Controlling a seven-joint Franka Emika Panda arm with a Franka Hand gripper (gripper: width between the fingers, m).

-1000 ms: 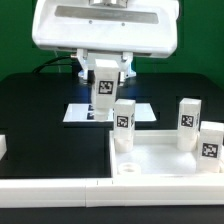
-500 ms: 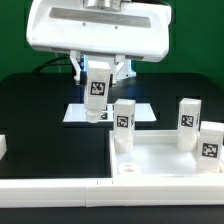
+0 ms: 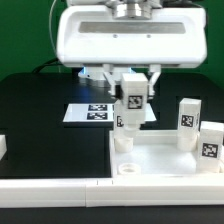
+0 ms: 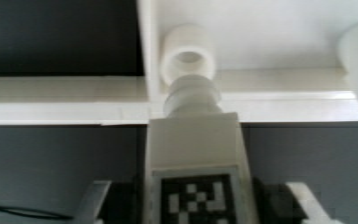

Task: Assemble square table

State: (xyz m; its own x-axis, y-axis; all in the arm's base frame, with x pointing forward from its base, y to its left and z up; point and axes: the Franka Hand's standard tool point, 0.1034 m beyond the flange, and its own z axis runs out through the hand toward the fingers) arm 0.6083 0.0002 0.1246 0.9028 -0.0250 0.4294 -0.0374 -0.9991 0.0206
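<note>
My gripper (image 3: pixel 133 88) is shut on a short white leg (image 3: pixel 133 97) with a tag and holds it upright above the near left corner of the white square slab (image 3: pixel 165 160). Another leg (image 3: pixel 123 128) stands on the far left corner, partly hidden behind the held one. Two more legs (image 3: pixel 188 120) (image 3: pixel 210 140) stand on the slab toward the exterior view's right. A round socket (image 3: pixel 127 168) shows at the near left corner. In the wrist view the held leg (image 4: pixel 197 170) runs between both fingers (image 4: pixel 105 200) toward a round white end (image 4: pixel 188 55) by the slab's rim (image 4: pixel 69 92).
The marker board (image 3: pixel 92 113) lies on the black table behind the slab. A long white rail (image 3: pixel 50 186) runs along the front, and a short white piece (image 3: pixel 3 148) sits at the exterior view's left edge.
My gripper has moved toward the exterior view's right with the leg, from above the marker board to in front of the standing leg at the slab's far left corner.
</note>
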